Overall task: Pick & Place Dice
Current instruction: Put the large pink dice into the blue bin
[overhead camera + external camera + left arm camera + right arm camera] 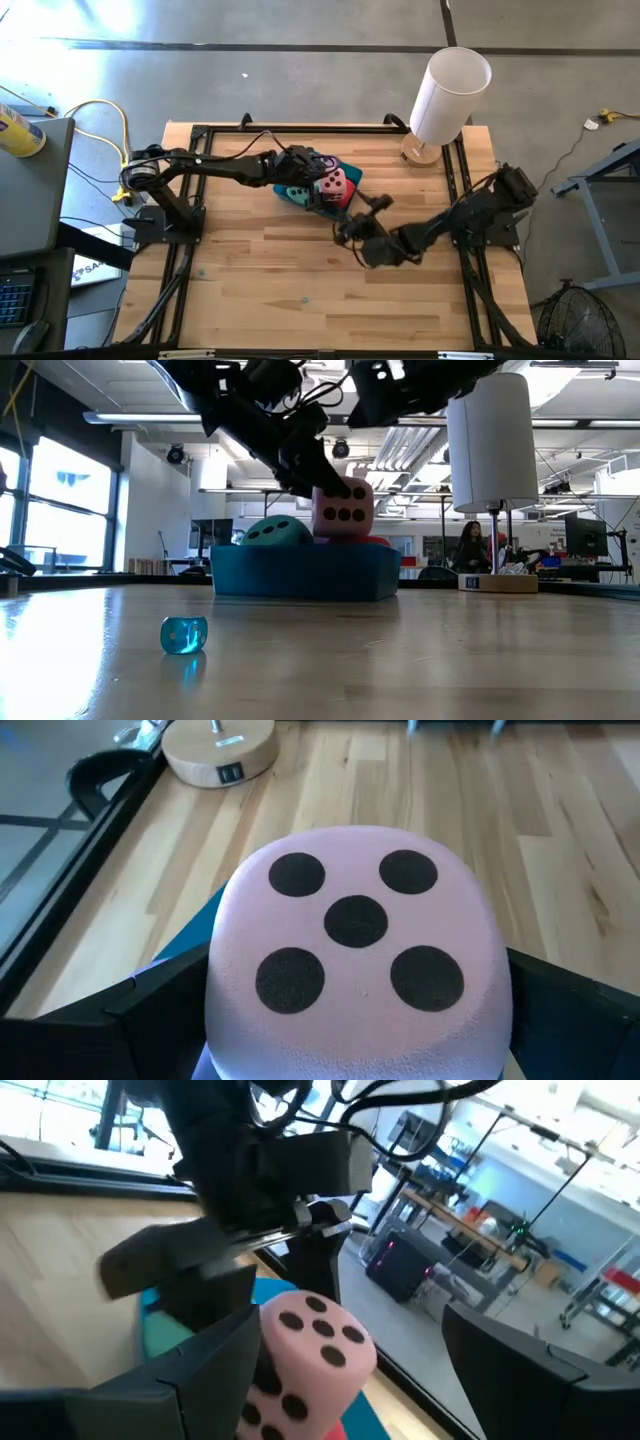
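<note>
Two dark grippers meet over the teal tray [300,575] mid-table: the left gripper [350,1020], fingers spread wide, clasps the pink die [355,950] above the mint green die [275,532] and red die [338,197], while the right gripper [350,228] moves open just beside it.

Wooden table [300,290] – teal tray [300,575], lamp base [420,152]

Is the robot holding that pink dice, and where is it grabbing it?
Yes. The left gripper holds the pink dice by two opposite sides, above the blue tray.
</note>
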Controlling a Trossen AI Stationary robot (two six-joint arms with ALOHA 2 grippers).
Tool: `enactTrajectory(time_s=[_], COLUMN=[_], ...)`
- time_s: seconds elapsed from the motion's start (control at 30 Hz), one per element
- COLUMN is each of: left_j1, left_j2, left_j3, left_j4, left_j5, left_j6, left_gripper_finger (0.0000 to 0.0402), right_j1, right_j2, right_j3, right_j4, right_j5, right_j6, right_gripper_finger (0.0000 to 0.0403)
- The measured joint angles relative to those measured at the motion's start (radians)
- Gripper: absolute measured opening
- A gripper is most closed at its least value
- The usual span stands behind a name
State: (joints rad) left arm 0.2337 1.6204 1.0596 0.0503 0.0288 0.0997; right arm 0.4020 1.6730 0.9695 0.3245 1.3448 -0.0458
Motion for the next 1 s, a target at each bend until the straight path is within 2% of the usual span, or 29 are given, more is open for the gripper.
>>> enactTrajectory(time_s=[0.27,0.47,0.87,1.0], left_j1=[0.000,0.001,0.002,0.002], left_j2=[0.012,0.012,0.013,0.011], left_j3=[0.001,0.001,0.000,0.000], left_j4=[0.014,0.013,0.009,0.011], left_j5=[-0.002,-0.019,-0.034,-0.034], left_j6=[-0.008,-0.019,-0.044,-0.045], left_gripper_finger=[0.0400,0.0400,0.0400,0.0400], right_j1=[-0.144,-0.264,-0.459,-0.470], right_j2=[0.000,0.000,-0.003,-0.002], right_j3=[0.000,0.000,0.006,0.005], right_j4=[0.019,0.013,-0.231,-0.249], right_j5=[-0.163,-0.375,-0.709,-0.745], right_j6=[0.077,0.144,0.430,0.437], right_gripper_finger=[0.0305,0.0305,0.0305,0.0305])
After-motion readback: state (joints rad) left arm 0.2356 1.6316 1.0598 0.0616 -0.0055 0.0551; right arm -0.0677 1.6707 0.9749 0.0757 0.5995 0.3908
